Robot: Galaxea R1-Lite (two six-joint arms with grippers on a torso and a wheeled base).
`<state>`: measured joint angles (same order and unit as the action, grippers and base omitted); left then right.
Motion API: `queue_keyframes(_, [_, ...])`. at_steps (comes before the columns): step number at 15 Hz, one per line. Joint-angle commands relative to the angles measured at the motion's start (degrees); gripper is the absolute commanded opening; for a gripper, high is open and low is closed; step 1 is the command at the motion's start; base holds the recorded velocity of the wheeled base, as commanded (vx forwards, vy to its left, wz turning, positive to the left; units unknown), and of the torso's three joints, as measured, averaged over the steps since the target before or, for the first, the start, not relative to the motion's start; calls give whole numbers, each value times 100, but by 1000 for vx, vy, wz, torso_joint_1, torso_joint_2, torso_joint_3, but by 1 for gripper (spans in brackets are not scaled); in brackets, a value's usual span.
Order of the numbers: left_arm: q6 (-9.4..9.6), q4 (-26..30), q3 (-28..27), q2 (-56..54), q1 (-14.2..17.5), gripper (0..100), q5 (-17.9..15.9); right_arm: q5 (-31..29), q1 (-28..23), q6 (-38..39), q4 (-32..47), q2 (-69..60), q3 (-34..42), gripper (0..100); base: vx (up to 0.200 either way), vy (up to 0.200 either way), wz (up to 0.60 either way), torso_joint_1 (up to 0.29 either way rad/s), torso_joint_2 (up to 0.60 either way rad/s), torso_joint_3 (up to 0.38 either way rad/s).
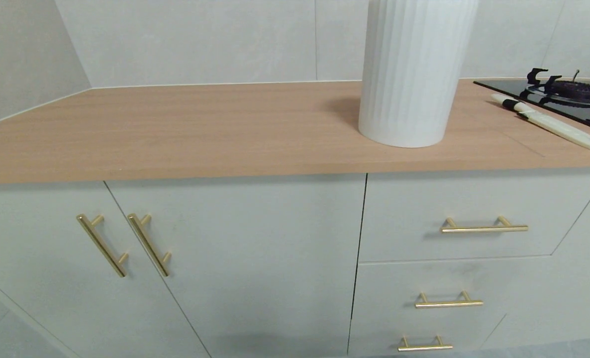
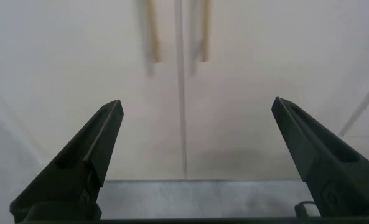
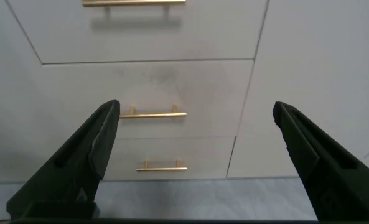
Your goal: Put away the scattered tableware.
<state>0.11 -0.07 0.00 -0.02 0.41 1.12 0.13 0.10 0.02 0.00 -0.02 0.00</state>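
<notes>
The knife (image 1: 546, 122) lies flat to the right of the canister (image 1: 409, 74), its long axis slanting away from the canister. The right gripper (image 3: 195, 106) hangs below canister level, wide open and empty, and is likely the nearer one. The left gripper (image 2: 196, 104) is equally open and empty.

The white ribbed container (image 1: 409, 74) was cut off by the head view's top edge, the hob (image 1: 568, 97) by its right edge. The left wrist view's door handles (image 2: 152, 31) were blurred.

A wooden countertop (image 1: 200, 129) carrying a black stove (image 1: 568, 92) tops 2 cabinet doors (image 1: 255, 248) and 3 gold-handled drawers (image 1: 414, 204).
</notes>
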Motion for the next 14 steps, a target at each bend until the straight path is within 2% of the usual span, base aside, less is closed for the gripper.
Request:
queue_keyframes(1, [-2,-10,0,2,2,100,2,4,-1,6,0,11,0,100,0,0,0,0,0,0])
queue_keyframes(10, [7,-1,0,2,2,100,2,-5,-1,6,0,2,0,100,0,0,0,0,0,0])
queue_keyframes(14, [7,-1,0,2,2,100,2,-5,-1,6,0,11,0,100,0,-200,0,1,0,1])
